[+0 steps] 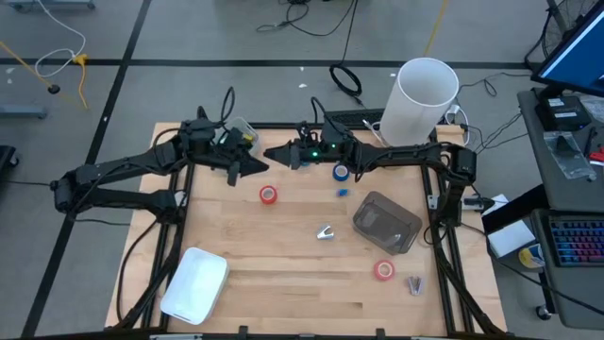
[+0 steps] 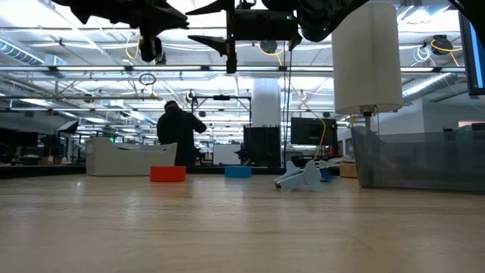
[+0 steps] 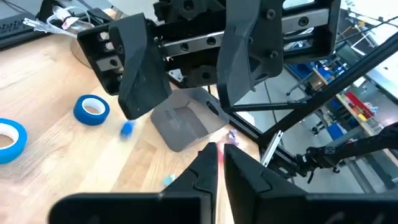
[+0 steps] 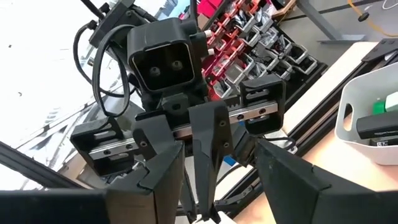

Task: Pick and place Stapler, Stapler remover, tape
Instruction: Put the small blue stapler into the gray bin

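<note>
My left gripper (image 1: pixel 260 167) and right gripper (image 1: pixel 273 154) meet tip to tip in the air over the table's far middle. The left gripper (image 3: pixel 219 167) is shut with nothing in it. Its fingers (image 4: pixel 208 146) point into the gap of my open right gripper (image 4: pixel 221 163); whether they touch I cannot tell. On the wood lie two red tape rolls (image 1: pixel 269 195) (image 1: pixel 383 270) and two blue ones (image 3: pixel 91 109) (image 3: pixel 9 140). The silver stapler remover (image 1: pixel 326 232) lies mid-table. A small grey thing (image 1: pixel 415 284), perhaps the stapler, lies near the right corner.
A clear grey container (image 1: pixel 387 222) sits right of centre, and a white tray (image 1: pixel 195 283) at the near left. A tall white cylinder (image 1: pixel 427 99) stands at the far right corner. A white bin (image 4: pixel 367 118) with dark items sits on the table at the far left. A person (image 2: pixel 178 133) stands far off.
</note>
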### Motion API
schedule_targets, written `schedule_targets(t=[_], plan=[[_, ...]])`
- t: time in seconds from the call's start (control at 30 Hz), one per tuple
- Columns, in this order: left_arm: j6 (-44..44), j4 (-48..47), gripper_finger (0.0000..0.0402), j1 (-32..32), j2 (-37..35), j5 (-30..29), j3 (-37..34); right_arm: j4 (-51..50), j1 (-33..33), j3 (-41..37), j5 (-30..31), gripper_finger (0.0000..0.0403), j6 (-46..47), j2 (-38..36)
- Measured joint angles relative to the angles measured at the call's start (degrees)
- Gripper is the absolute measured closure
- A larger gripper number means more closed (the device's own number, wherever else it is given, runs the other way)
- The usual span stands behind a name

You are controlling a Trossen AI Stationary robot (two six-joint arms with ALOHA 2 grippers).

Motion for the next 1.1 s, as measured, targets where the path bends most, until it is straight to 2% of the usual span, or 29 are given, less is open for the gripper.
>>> schedule_targets(t=[0.1, 0.3, 0.4, 0.47, 0.57, 0.63, 0.73, 0.87, 0.97, 1.1], plan=[[0.74, -2.87, 0.0358, 0.00, 0.00, -0.03, 0.02, 0.10, -0.34, 0.02, -1.43, 0.0211, -2.57, 0.00], [2.82, -10.98, 0.0344, 0.00, 0.04, -1.50, 0.02, -1.60, -2.42, 0.07, -9.68, 0.0219, -5.40, -0.83], [3.46, -13.83, 0.0346, 0.00, 0.04, -3.35, 0.02, -8.67, -3.48, -0.02, -14.74, 0.0225, -6.74, -2.48], [3.76, -14.95, 0.0345, 0.00, 0.04, -4.81, 0.02, -15.37, -3.60, 0.17, -14.86, 0.0230, -9.88, -3.56], [4.85, -15.61, 0.0344, 0.00, 0.04, -5.72, 0.02, -30.52, -4.13, -0.04, -14.36, 0.0234, -15.41, -6.57], [5.11, -16.12, 0.0344, 0.00, 0.04, -6.34, 0.02, -39.86, -4.25, 0.16, -11.39, 0.0236, -18.63, -8.35], [5.85, -16.18, 0.0344, 0.00, 0.04, -6.74, 0.02, -58.99, -4.92, -0.04, -5.24, 0.0239, -22.48, -12.83], [6.13, -16.09, 0.0344, 0.00, 0.04, -8.63, 0.02, -77.83, -5.39, -0.05, 8.11, 0.0239, -23.07, -17.80], [6.12, -16.05, 0.0344, 0.00, 0.12, -9.58, 0.02, -85.17, -5.44, 0.17, 15.20, 0.0238, -21.77, -20.95], [6.06, -15.99, 0.0344, 0.00, 0.13, -9.59, 0.02, -95.01, -5.51, 0.07, 20.28, 0.0238, -22.46, -23.51]])
